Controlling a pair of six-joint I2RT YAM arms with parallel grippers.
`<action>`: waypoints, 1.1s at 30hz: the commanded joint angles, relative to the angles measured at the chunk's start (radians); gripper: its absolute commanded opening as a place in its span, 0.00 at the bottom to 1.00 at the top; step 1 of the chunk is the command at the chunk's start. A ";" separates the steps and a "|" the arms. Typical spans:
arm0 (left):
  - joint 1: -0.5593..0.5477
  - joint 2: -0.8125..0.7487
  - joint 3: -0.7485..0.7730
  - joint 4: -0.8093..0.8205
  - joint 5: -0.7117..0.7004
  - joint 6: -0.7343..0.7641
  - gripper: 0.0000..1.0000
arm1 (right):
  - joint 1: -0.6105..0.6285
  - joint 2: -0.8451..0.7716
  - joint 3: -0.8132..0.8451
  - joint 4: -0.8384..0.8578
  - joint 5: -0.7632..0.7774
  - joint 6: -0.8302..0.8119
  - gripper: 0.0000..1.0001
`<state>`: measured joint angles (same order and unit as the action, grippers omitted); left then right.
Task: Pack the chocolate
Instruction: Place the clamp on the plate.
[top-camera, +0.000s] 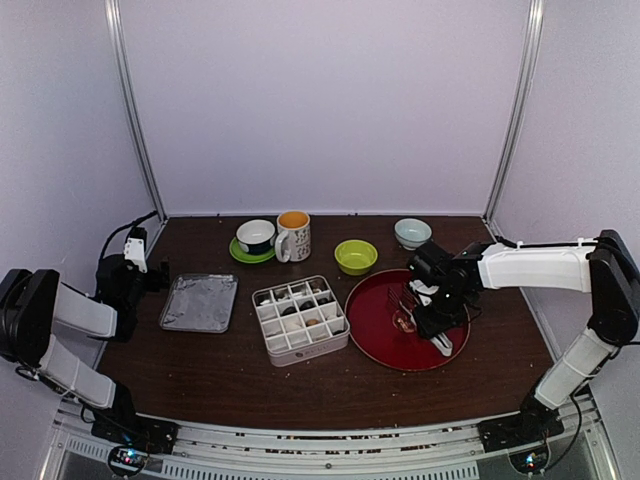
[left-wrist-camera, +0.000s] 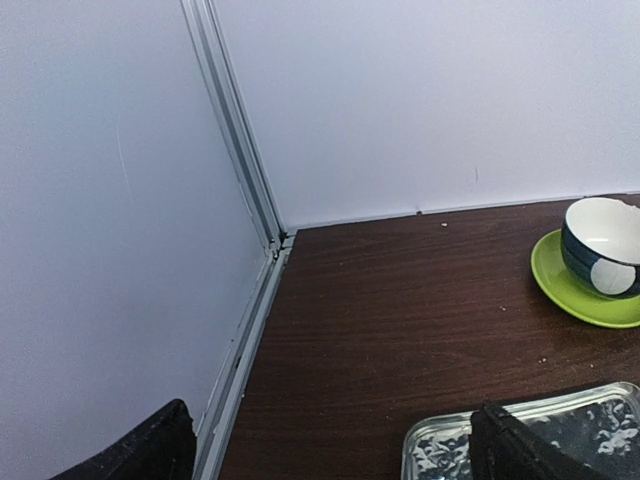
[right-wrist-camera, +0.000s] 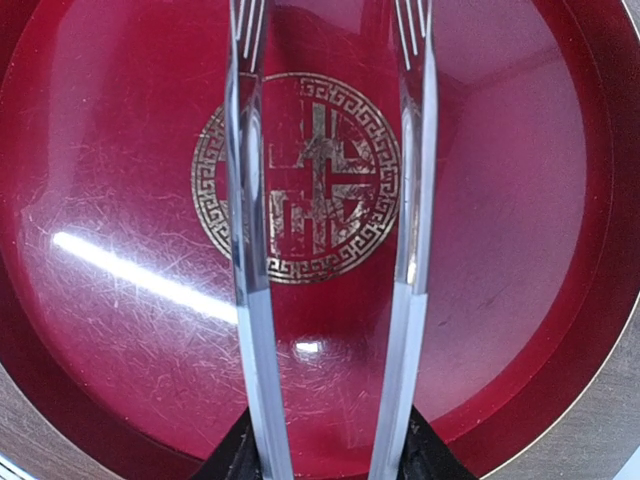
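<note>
Dark wood-grain worktop (top-camera: 250, 385) carries a foil tray (top-camera: 199, 302) at left, a navy-and-white cup (top-camera: 256, 236) on a green saucer (top-camera: 240, 254), a patterned mug (top-camera: 293, 236), a lime bowl (top-camera: 356, 256), a pale blue bowl (top-camera: 412, 232), and a red plate (top-camera: 375, 310) beneath metal tongs (right-wrist-camera: 245, 200).

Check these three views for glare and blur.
Right wrist: a white glare streak crosses the red plate; the tongs look sharp. Left wrist: the foil tray glints. Top external: even light, chocolates too small to make out.
</note>
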<state>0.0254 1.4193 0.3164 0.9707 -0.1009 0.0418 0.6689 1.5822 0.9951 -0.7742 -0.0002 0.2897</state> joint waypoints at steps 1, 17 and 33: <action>0.008 0.006 0.017 0.039 -0.005 -0.005 0.98 | -0.003 -0.031 0.006 -0.026 0.005 -0.027 0.41; 0.010 -0.172 0.395 -0.913 -0.189 -0.121 0.98 | -0.003 -0.024 0.023 -0.013 -0.009 -0.043 0.41; 0.011 0.131 0.687 -1.578 0.102 -0.289 0.76 | -0.003 -0.009 0.017 0.006 -0.017 -0.022 0.47</action>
<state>0.0273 1.5055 0.9417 -0.4786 -0.0776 -0.1970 0.6689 1.5803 0.9958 -0.7898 -0.0143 0.2611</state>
